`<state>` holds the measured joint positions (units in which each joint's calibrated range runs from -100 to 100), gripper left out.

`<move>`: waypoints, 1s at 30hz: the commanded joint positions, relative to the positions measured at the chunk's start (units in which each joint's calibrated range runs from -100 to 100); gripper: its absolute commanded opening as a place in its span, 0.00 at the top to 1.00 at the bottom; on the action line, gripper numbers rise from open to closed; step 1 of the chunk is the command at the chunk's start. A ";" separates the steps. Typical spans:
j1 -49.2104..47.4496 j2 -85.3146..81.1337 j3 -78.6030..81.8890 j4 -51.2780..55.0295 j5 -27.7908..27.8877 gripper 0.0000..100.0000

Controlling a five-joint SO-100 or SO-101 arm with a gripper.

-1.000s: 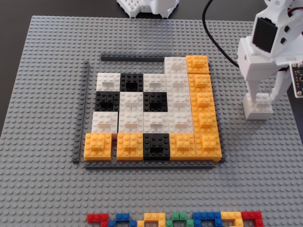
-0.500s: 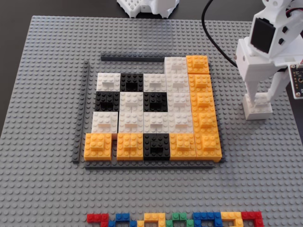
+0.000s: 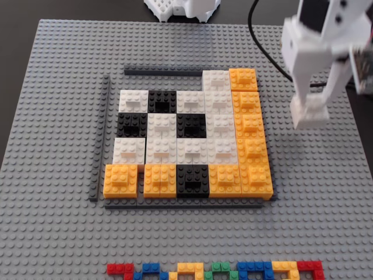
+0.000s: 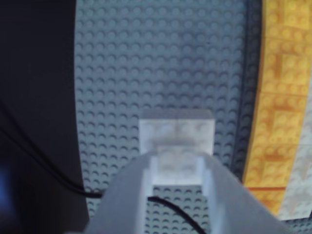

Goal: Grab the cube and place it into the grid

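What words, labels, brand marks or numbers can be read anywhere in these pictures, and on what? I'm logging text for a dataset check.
None can be read.
The large grey studded baseplate, the square mosaic of white, black and orange blocks, the white block in the white two-finger gripper and the row of small multicoloured bricks bear no legible text.
Any stud embossing is too small or blurred.

white cube (image 3: 312,111), white/blk/orange grid (image 3: 189,140), grey baseplate (image 3: 58,87)

Large grey studded baseplate (image 3: 326,192) — covers most of the fixed view, evenly lit. Dark tabletop (image 3: 17,11) beyond its far edge and sides. Black cable (image 3: 262,49) — trailing across the baseplate's far right corner.
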<state>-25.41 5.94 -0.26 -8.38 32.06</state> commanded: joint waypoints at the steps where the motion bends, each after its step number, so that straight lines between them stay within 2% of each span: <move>1: 0.33 -13.07 -2.86 2.90 0.68 0.94; 9: 3.20 -24.25 -1.77 6.91 3.17 0.94; 30: 20.22 -45.40 25.23 5.93 11.09 0.93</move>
<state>-8.42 -33.93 21.62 -1.39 41.73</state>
